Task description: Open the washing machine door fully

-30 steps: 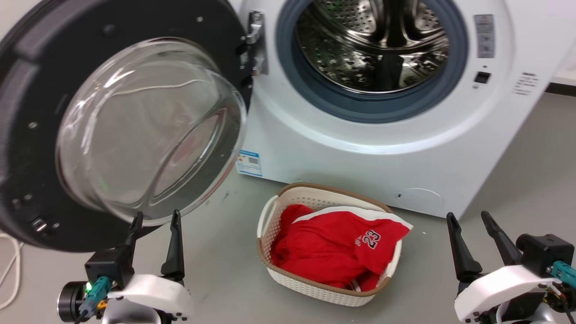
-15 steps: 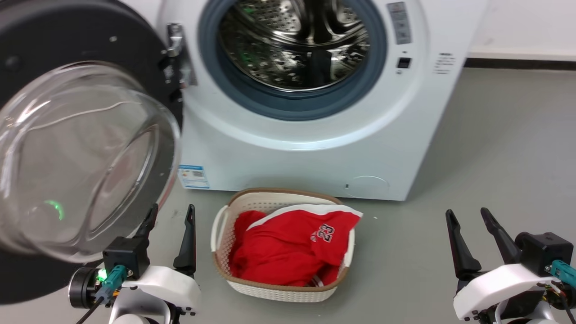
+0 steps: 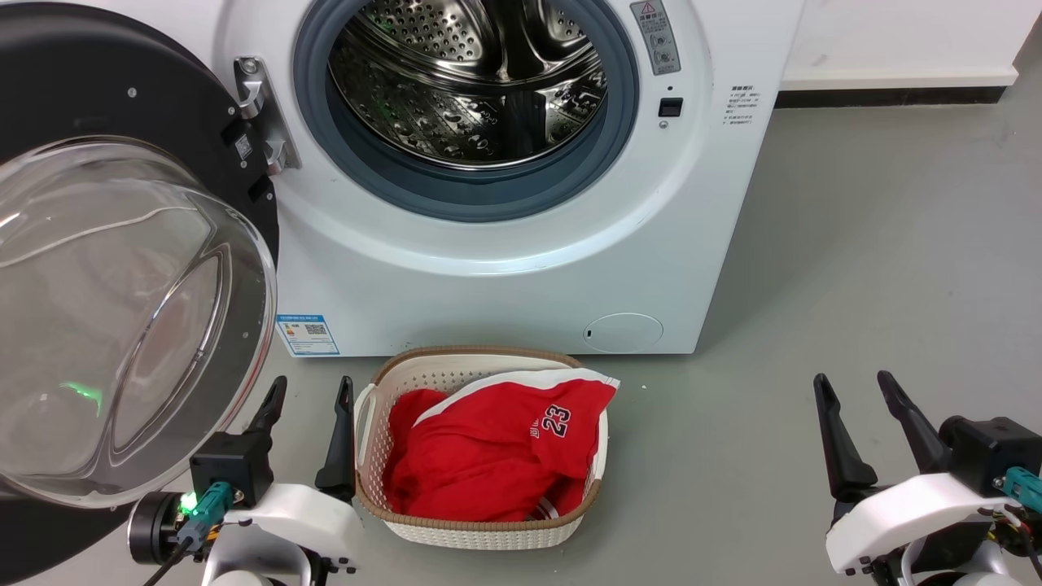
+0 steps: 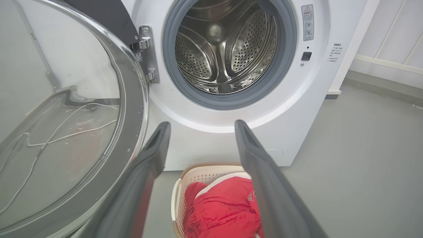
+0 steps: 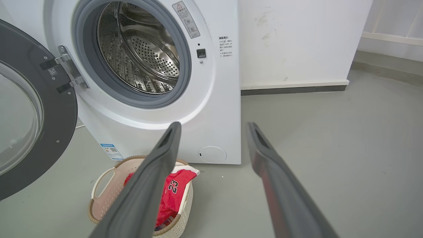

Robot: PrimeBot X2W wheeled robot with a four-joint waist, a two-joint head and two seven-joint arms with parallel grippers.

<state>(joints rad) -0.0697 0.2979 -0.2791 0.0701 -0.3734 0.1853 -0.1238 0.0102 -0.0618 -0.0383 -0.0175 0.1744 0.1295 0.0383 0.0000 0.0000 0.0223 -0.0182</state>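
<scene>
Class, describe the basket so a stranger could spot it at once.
Find the white washing machine. On the grey floor before it sits a cream perforated basket with a brown rim. It alone holds a red jersey numbered 23.

"How did the washing machine door stand?"

"Swung wide to the left on its metal hinge, inner face towards me. It was a glossy black ring with a clear glass bowl bulging from its middle."

"And the washing machine itself?"

"A white front-loader, mouth uncovered. I could see straight into the perforated steel drum, ringed by a grey rubber gasket. A small blue label sat low on its front at the left, and a round flap low at the right."
</scene>
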